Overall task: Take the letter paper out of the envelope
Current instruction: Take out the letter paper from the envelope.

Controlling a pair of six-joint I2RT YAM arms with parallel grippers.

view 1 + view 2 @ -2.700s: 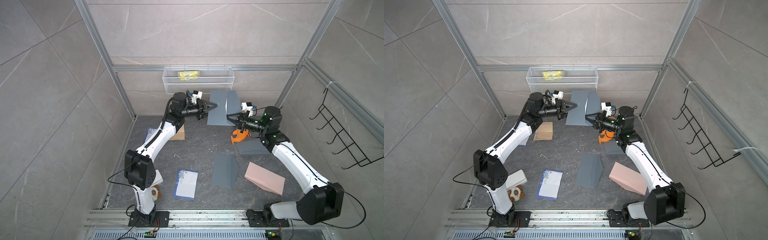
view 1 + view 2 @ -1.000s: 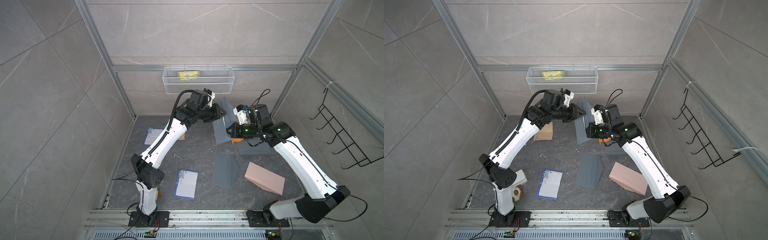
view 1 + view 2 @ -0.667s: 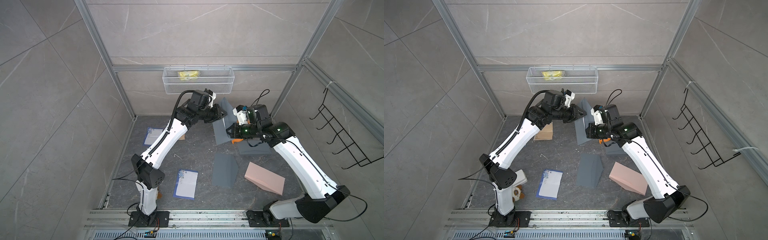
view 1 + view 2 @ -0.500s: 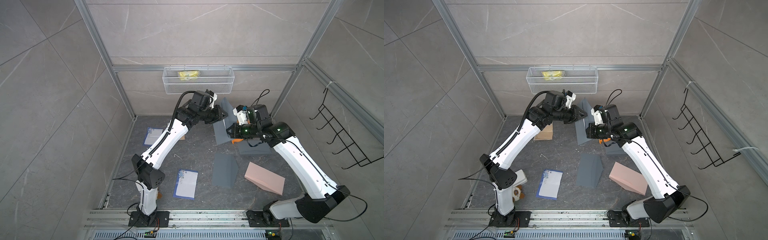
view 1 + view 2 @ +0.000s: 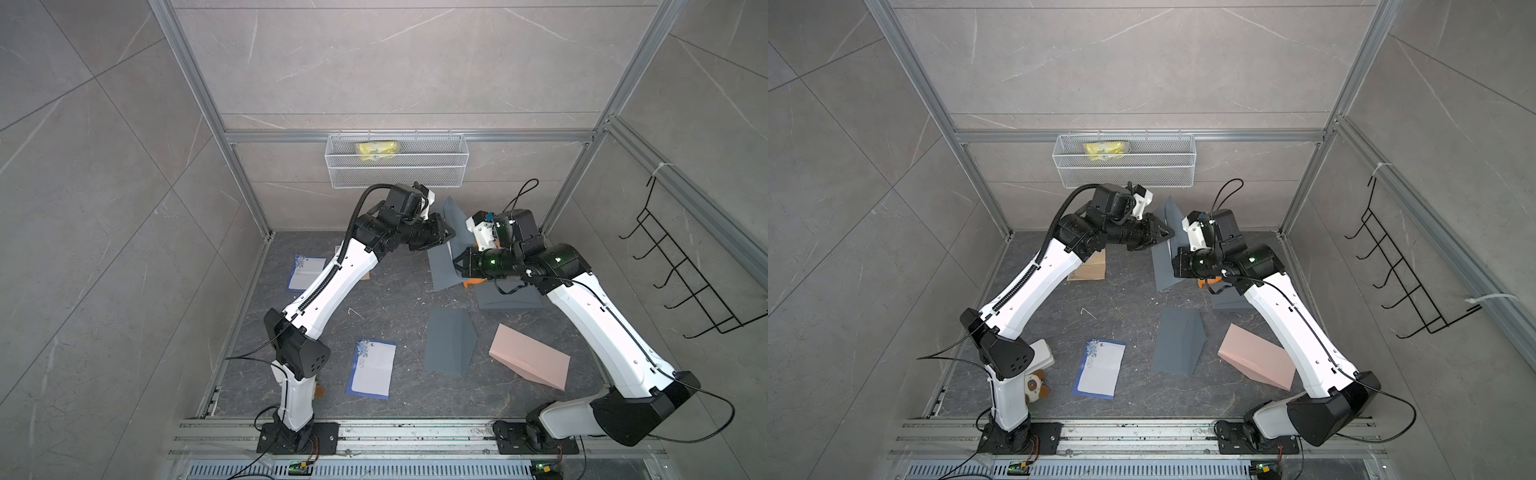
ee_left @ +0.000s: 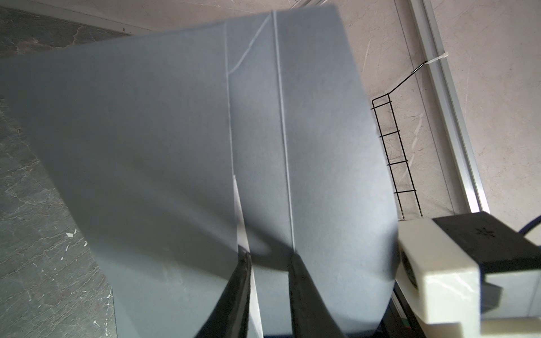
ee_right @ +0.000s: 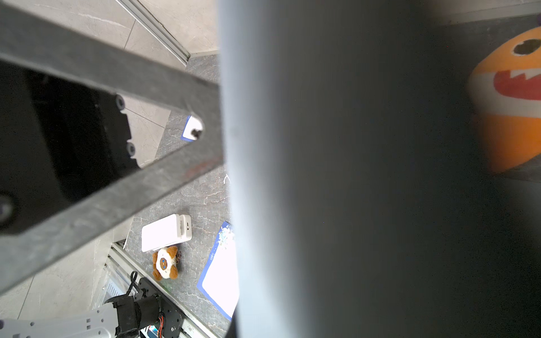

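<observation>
My right arm holds a grey envelope (image 5: 441,266) (image 5: 1165,268) in the air over the back of the table, standing almost on edge. My right gripper (image 5: 458,266) (image 5: 1177,266) is shut on its lower right edge; in the right wrist view the envelope (image 7: 336,175) hides its fingers. My left gripper (image 5: 448,237) (image 5: 1168,232) meets the envelope (image 6: 146,131) from the left near its top. In the left wrist view the left gripper (image 6: 270,257) has its jaws a little apart at the opening. A white sliver of the letter paper (image 6: 239,210) shows beside one finger.
Two more grey envelopes (image 5: 449,347) (image 5: 507,297), a pink envelope (image 5: 530,361), an orange toy (image 7: 509,102) and two blue-bordered sheets (image 5: 372,370) (image 5: 305,272) lie on the table. A plush (image 7: 165,263) and white box (image 7: 167,232) sit front left. A wire basket (image 5: 397,166) hangs behind.
Earlier the envelope was higher up between the grippers at the back; both arms have since come down a little and the right one has turned it. Over the last second the left gripper crept slightly rightward.
</observation>
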